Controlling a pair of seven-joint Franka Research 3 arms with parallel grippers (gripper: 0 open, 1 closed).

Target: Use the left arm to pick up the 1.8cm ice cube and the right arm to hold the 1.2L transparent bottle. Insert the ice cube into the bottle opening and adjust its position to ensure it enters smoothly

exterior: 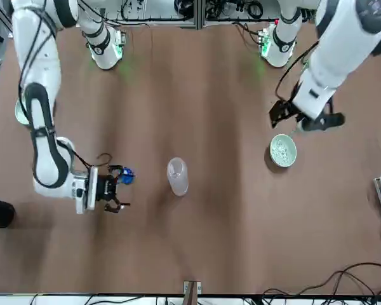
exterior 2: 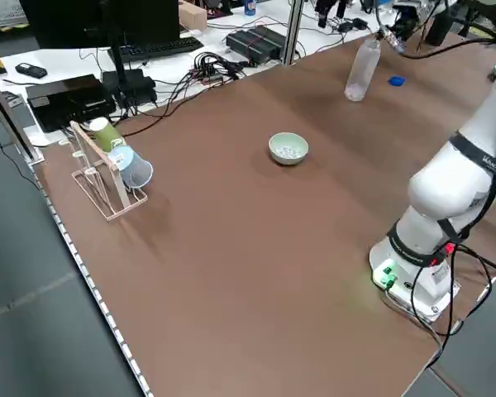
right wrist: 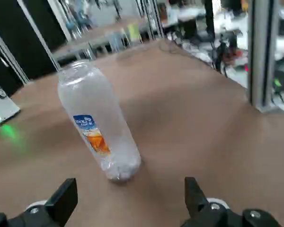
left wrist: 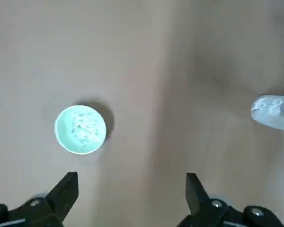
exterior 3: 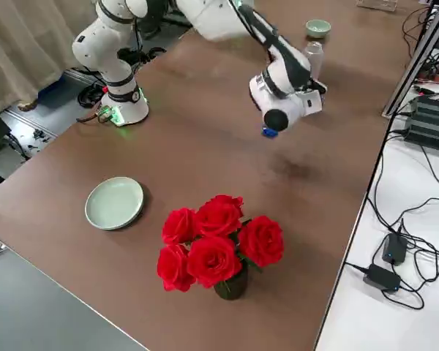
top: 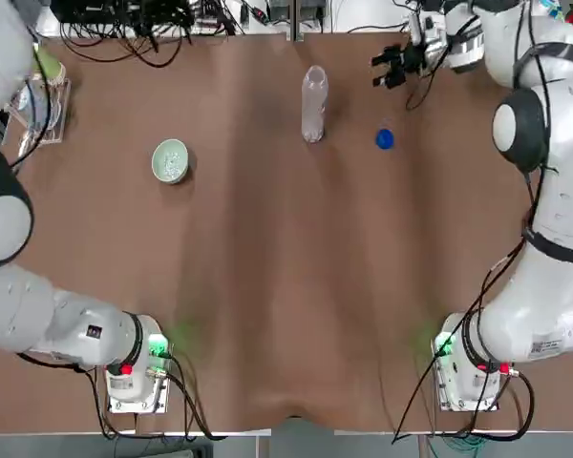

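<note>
Right gripper gapes before the bottle, its blue-orange label unreadable.

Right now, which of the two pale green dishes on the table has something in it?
The small pale green bowl under the left claw holds whitish ice cubes. The flat pale green plate beside the red roses is bare.

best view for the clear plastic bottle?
Right wrist view: the tall clear plastic bottle stands uncapped, label visible, facing the open right gripper. Top and front views show it foreshortened from above; left side has it small and far; right side half hidden; left wrist clips it.
</note>
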